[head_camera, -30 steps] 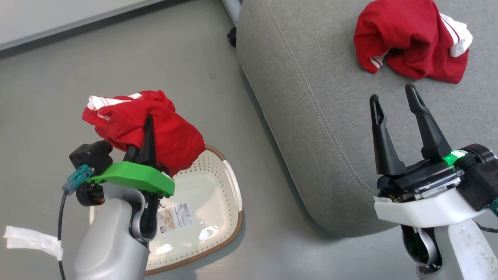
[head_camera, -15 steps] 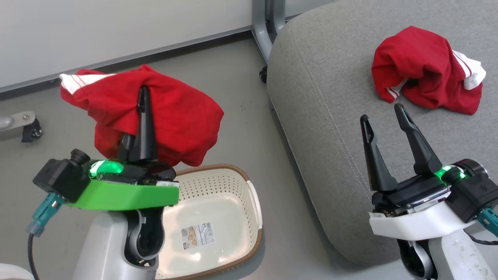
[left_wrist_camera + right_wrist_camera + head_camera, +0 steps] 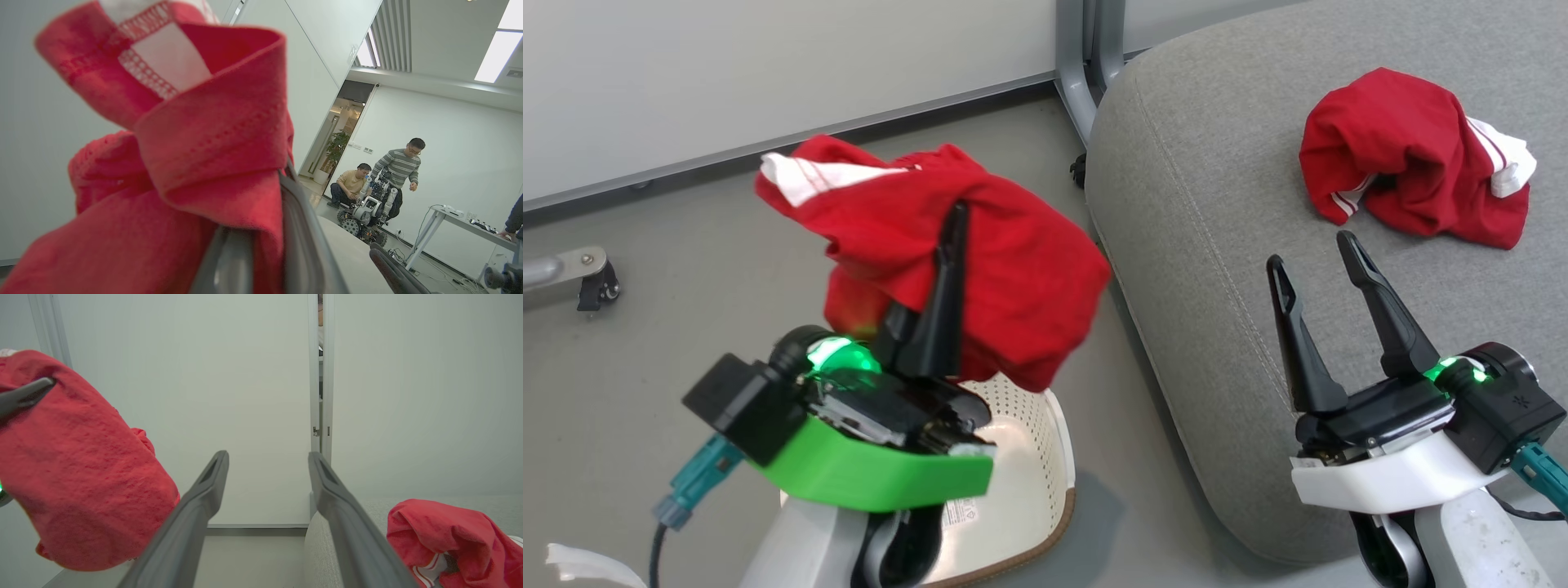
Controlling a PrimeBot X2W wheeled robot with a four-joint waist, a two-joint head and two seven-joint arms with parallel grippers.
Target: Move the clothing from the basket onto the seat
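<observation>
Cream plastic, pierced with small holes and rimmed in brown weave: your basket [image 3: 1033, 465] sits at lower centre, and what shows of its inside is bare. Just above it, your left gripper [image 3: 952, 237] is clenched on a soft, crumpled red garment [image 3: 1005, 269], hanging over the floor [image 3: 686, 245] beside the cushion. At lower right, your right gripper [image 3: 1308, 251] hovers spread, holding nothing, above the seat [image 3: 1217, 204], rounded grey woven fabric with stitched seams. At upper right the other red garment [image 3: 1413, 171] lies bunched on it. By my reading, one is delivered and one remains.

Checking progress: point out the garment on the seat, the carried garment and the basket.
Seat garment [image 3: 1405, 147], head view, red middle.
Carried garment [image 3: 1021, 278], head view, red body.
Basket [image 3: 1037, 433], head view, perforated wall.
</observation>
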